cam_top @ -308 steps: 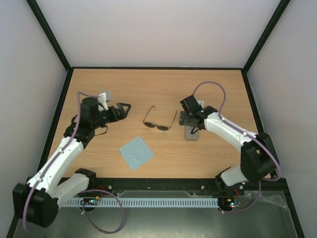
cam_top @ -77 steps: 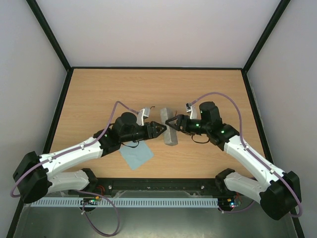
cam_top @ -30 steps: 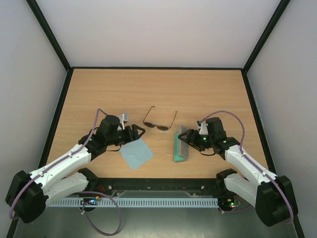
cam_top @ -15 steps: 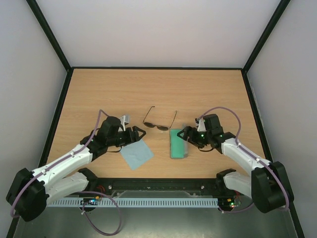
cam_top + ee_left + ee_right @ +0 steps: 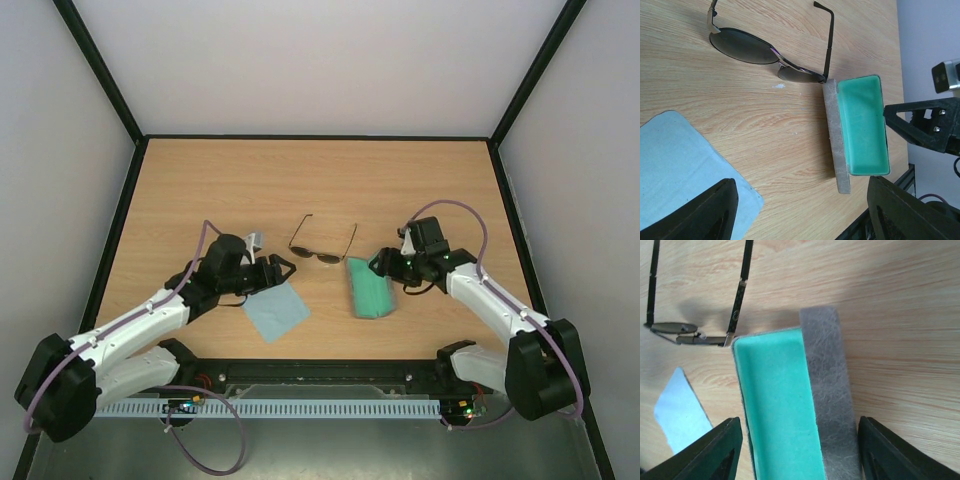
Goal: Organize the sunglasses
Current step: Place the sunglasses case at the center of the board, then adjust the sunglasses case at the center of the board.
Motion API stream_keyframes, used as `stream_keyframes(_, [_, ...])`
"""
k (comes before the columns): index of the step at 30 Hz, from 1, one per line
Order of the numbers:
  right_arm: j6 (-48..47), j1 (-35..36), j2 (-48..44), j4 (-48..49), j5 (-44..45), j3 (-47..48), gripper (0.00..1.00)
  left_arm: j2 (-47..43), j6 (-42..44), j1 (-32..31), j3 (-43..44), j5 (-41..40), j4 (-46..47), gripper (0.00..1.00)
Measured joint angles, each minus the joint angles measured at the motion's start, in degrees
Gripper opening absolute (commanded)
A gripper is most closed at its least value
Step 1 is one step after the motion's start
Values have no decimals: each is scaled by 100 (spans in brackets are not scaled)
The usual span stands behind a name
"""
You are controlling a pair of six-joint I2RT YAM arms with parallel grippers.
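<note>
The sunglasses [image 5: 327, 257] lie unfolded on the table, lenses toward me, temple arms pointing away. They show in the left wrist view [image 5: 742, 47] and the right wrist view [image 5: 670, 328]. The grey case [image 5: 370, 288] lies open just to their right, green lining up [image 5: 862, 130], its corner touching one temple hinge. My left gripper [image 5: 284, 266] is open and empty, hovering left of the sunglasses over the cloth's edge. My right gripper [image 5: 384, 265] is at the case's far end, its fingers [image 5: 710, 450] either side of the case.
A light blue cloth [image 5: 275, 310] lies flat at the near left of the sunglasses, also in the left wrist view [image 5: 685, 165]. The case's grey side wall shows beside the lining. Black rails edge the table.
The case, held on its side a second ago, now has the lining up. My right gripper still has its fingers around it. The left arm barely moved.
</note>
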Motion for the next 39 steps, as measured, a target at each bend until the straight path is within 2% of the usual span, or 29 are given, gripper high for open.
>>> stream_keyframes(2, [-31, 26, 9, -81, 136, 94, 63, 37, 0, 0, 0, 0, 17, 74])
stream_keyframes(6, [-63, 227, 258, -299, 531, 459, 54, 103, 0, 0, 0, 4, 42, 73])
stream_keyframes(15, [-96, 581, 713, -481, 1189, 896, 43, 133, 63, 4, 28, 4, 26, 74])
stream_keyframes(19, [-170, 638, 933, -636, 1460, 1137, 44, 131, 105, 39, 37, 4, -4, 74])
stream_keyframes(26, [-280, 984, 1373, -887, 1941, 1377, 53, 131, 129, 55, 37, 7, -39, 74])
stream_keyframes(28, [-280, 1165, 1419, -977, 2065, 1447, 47, 131, 129, 57, 37, 7, -50, 74])
stream_keyframes(32, [-249, 1530, 1545, -1172, 2385, 1681, 29, 133, 129, 59, 37, 7, -52, 74])
stream_keyframes(35, [-197, 1786, 1668, -1362, 2732, 1893, 22, 133, 129, 59, 37, 7, -50, 74])
stream_keyframes(39, [-118, 2044, 1829, -1740, 3226, 2168, 4, 131, 129, 59, 37, 7, -52, 74])
